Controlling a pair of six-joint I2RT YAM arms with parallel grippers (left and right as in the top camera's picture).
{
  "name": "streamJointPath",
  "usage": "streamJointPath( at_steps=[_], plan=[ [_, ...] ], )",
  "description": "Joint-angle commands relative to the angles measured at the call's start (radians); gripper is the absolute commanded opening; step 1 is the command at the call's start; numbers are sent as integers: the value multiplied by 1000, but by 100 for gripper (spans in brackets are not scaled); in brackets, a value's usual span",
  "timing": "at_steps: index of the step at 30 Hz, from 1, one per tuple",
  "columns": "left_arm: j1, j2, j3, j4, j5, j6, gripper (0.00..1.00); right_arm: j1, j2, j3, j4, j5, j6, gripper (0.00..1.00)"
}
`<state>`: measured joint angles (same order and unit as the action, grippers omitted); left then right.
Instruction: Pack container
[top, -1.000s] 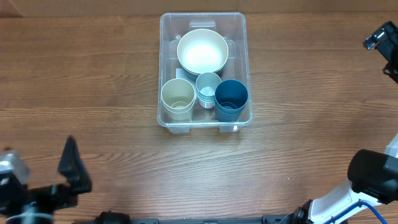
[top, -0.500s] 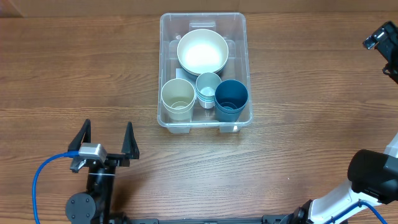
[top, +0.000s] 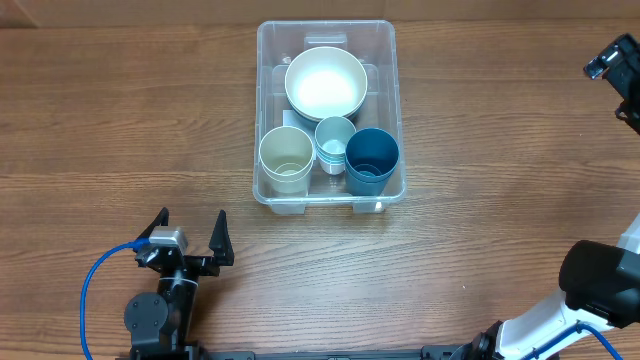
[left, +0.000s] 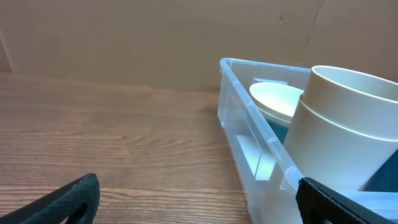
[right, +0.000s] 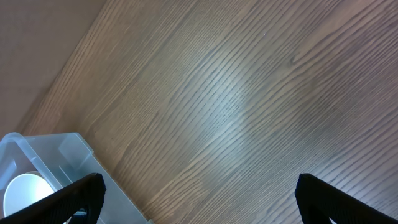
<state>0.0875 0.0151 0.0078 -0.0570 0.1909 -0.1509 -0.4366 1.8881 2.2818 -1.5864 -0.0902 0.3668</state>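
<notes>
From overhead, the container (top: 259, 110) sits on the desk (top: 120, 120) at the middle of the far half, its long side running away from me. Inside it a white bowl (top: 325, 82) fills the far part. Along the near wall stand a cream cup (top: 287, 155), a small pale cup (top: 335, 138) and a dark blue cup (top: 371, 155), packed side by side. My left fingers (top: 192, 214) are near the front edge, left of the container and well apart from it. They are spread wide with nothing between them, and a blue cable (top: 100, 280) loops off to the left. My right fingers (top: 610, 60) show only as a dark shape at the far right edge, and from here I cannot tell how they stand.

Through the left wrist camera, my left fingers (left: 196, 186) appear as two dark tips in the bottom corners, far apart and empty. The container (left: 249, 118) rises on the right. The cream cup (left: 336, 130) stands tall just behind its clear wall, with the white bowl (left: 277, 99) beyond it.

The right wrist camera looks down on bare wood grain. My right fingers (right: 198, 183) are two dark tips at the lower corners — parted, gripping nothing. One corner of the container (right: 56, 149) reaches in at lower left, and a sliver of the white bowl (right: 25, 193) shows through it.
</notes>
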Motion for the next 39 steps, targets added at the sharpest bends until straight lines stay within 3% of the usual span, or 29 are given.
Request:
streamJointPath(
  at_steps=[1,11,15,17,20,23,29,34,39],
  plan=[
    [10,-11,-3,1,12,-10,100,2,-14,21,5,-1,8,100],
    [10,-11,-3,1,12,-10,100,14,-2,21,6,-1,8,100],
    [10,-11,-3,1,12,-10,100,150,10,21,12,16,-9,100],
    [10,-11,-3,1,12,-10,100,286,4,21,113,162,-38,100],
    [10,-11,-3,1,12,-10,100,424,-56,-32,395,156,-130,100],
    [10,-11,-3,1,12,-10,100,458,-205,-246,708,58,-215,100],
    [10,-11,-3,1,12,-10,100,446,-674,-931,1294,55,-249,100],
    [10,-11,-3,1,12,-10,100,446,-1112,-1458,1493,54,-248,100],
    [10,-11,-3,1,12,-10,100,446,-1527,-1876,1530,43,-248,100]
  ],
)
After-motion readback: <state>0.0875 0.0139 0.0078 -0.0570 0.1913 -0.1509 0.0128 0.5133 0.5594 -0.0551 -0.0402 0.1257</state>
